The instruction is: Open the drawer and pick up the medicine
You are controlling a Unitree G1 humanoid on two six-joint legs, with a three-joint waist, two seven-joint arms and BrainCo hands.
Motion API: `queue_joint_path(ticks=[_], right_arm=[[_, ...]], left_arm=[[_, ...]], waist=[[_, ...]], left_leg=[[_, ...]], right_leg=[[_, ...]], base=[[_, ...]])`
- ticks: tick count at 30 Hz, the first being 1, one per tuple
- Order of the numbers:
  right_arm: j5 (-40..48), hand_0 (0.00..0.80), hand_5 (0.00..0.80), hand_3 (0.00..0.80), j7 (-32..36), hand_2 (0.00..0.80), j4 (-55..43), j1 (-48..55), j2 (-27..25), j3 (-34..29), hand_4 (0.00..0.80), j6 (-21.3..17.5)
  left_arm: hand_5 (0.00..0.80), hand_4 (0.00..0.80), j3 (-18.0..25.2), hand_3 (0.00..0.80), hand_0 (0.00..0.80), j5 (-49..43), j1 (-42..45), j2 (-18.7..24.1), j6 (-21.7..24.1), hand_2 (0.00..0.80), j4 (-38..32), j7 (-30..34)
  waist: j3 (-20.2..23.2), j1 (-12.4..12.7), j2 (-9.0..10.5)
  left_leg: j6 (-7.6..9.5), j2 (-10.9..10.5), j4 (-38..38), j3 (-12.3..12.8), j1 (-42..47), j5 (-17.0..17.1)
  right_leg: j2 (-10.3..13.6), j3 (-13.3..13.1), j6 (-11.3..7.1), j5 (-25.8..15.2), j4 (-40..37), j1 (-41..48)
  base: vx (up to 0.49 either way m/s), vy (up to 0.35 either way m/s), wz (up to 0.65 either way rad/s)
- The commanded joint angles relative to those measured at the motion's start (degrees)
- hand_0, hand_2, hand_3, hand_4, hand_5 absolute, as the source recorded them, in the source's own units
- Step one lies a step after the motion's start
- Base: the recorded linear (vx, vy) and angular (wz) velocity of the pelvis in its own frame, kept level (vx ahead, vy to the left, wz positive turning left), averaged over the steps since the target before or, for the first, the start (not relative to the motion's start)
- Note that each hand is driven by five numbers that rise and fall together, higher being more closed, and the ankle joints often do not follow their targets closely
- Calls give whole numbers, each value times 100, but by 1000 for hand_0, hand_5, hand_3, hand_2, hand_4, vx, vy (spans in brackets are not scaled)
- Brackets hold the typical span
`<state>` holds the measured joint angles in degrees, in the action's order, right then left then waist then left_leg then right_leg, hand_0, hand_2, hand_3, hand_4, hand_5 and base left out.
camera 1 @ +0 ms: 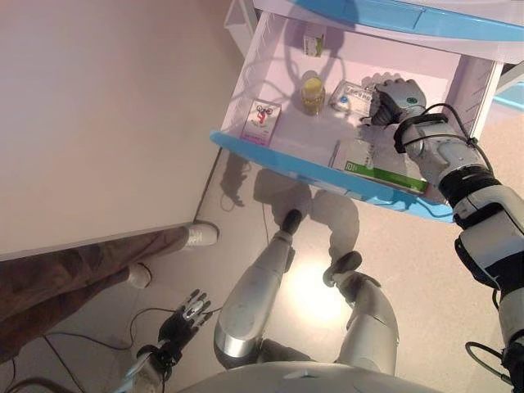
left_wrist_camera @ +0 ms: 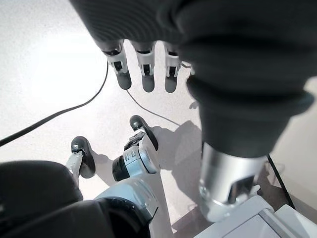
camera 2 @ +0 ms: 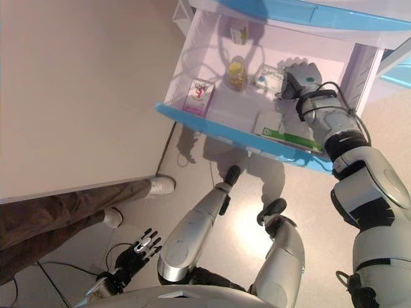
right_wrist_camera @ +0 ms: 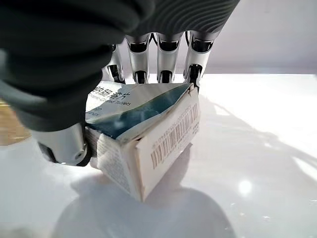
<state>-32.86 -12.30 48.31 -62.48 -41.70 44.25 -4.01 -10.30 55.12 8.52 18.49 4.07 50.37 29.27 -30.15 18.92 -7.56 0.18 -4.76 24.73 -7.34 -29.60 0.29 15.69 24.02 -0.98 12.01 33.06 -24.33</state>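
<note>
Inside drawer [camera 1: 246, 143], right hand [camera 1: 395, 100] seemingly clasping medicine box [right_wrist_camera: 148, 131]

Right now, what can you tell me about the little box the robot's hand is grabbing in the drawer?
The little box is a small carton, white with a dark teal band, printed text on top and a barcode on one end flap. It looks like thin cardboard, a bit creased, with the end flap slightly loose. It lies tilted on the white floor of the open drawer, beside a small yellow bottle. The right hand is curled over it, fingers along its far edge and thumb at the near side.
</note>
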Motion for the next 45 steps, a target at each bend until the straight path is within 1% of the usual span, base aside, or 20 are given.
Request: queue_joint_path(ticks=[1,3,8,9,10,18,20,24,26,28,29,32,40,42,45], right_arm=[[-56,800,800,800,-36,800,-729,135,-108,162,800,-129],[-109,800,800,800,24,800,-1186,277,-210,88,800,-188],[-221,800,800,800,356,800,-2233,723,-346,-245,800,-532],[-300,800,800,800,415,800,-2473,802,-390,-321,800,-623],[-322,800,800,800,492,800,-2680,884,-431,-360,800,-693],[-195,800,800,800,684,800,-3916,1480,-789,-763,800,-897],[-57,800,800,800,714,800,-4279,1641,-906,-959,800,-1058],[226,800,800,800,765,800,-5115,2028,-1118,-1408,800,-1510],[323,800,800,800,784,800,-5560,2159,-1170,-1652,800,-1737],[466,800,800,800,889,800,-5976,2228,-1226,-1869,800,-1843],[544,800,800,800,875,800,-6175,2263,-1260,-1997,800,-1961],[728,800,800,800,847,800,-6632,2281,-1287,-2297,800,-2145],[1456,800,800,800,1042,800,-7568,2171,-1328,-2956,800,-2289],[1658,800,800,800,1154,800,-7741,2114,-1341,-3065,800,-2185],[1796,800,800,800,1148,800,-7831,1951,-1363,-3137,800,-2008]], left_arm=[[0,0,82,0,0,42,292,163,127,0,235,127],[0,0,150,0,0,39,280,159,116,0,223,131],[0,0,398,0,0,2,164,168,60,0,350,122],[0,0,470,0,0,-29,98,165,58,0,391,123],[0,0,517,0,0,-30,68,168,66,0,446,136],[0,0,780,0,0,-148,-179,161,228,0,894,193],[0,0,847,0,0,-156,-188,143,267,0,961,196],[0,0,988,0,0,-221,-173,106,344,0,1163,180],[0,0,1069,0,0,-258,-158,70,365,0,1251,173],[0,0,1126,0,0,-313,-145,44,373,0,1320,169],[0,0,1167,0,0,-351,-136,33,373,0,1380,172],[0,0,1252,0,0,-427,-103,-15,395,0,1535,155],[0,0,1434,0,0,-714,111,-156,386,0,1665,82],[0,0,1442,0,0,-767,155,-203,375,0,1658,45],[0,0,1457,0,0,-844,209,-245,369,0,1650,5]], waist=[[35,-5,176],[35,-83,238],[35,-283,424],[35,-333,452],[35,-375,485],[35,-650,733],[55,-705,792],[251,-825,891],[345,-873,905],[415,-898,918],[454,-912,924],[555,-930,949],[897,-903,991],[982,-885,986],[1094,-843,994]], left_leg=[[287,16,-379,585,408,-657],[289,48,-418,627,497,-679],[287,117,-606,763,781,-690],[306,158,-714,804,777,-533],[301,169,-767,828,851,-524],[263,246,-1068,1025,1447,-559],[249,256,-1179,1050,1612,-564],[222,273,-1417,1082,1845,-557],[214,276,-1531,1087,1927,-531],[208,278,-1606,1097,2001,-529],[205,276,-1635,1101,2037,-531],[202,259,-1709,1091,2141,-547],[179,212,-1855,1058,2408,-582],[180,190,-1851,1038,2452,-594],[185,154,-1853,981,2521,-608]], right_leg=[[-111,-332,-363,-318,147,15],[-114,-371,-388,-350,94,79],[-157,-468,-479,-472,0,264],[-181,-408,-427,-631,-112,262],[-199,-430,-445,-654,-169,321],[-318,-602,-573,-763,-474,797],[-364,-644,-606,-766,-591,945],[-443,-713,-665,-784,-771,1127],[-482,-736,-680,-807,-850,1186],[-497,-743,-695,-809,-893,1244],[-502,-747,-703,-808,-899,1265],[-537,-776,-710,-779,-969,1366],[-591,-783,-709,-689,-1170,1701],[-590,-785,-706,-667,-1205,1780],[-595,-791,-687,-644,-1260,1891]], base=[[-59,3,-12],[-56,-1,-19],[-63,-17,-19],[-110,-11,-30],[-112,-16,-33],[-34,-41,-19],[-11,-41,-13],[22,-20,-14],[33,-1,-6],[36,4,-5],[35,6,-11],[50,0,-9],[88,6,-1],[94,27,-2],[94,23,0]])
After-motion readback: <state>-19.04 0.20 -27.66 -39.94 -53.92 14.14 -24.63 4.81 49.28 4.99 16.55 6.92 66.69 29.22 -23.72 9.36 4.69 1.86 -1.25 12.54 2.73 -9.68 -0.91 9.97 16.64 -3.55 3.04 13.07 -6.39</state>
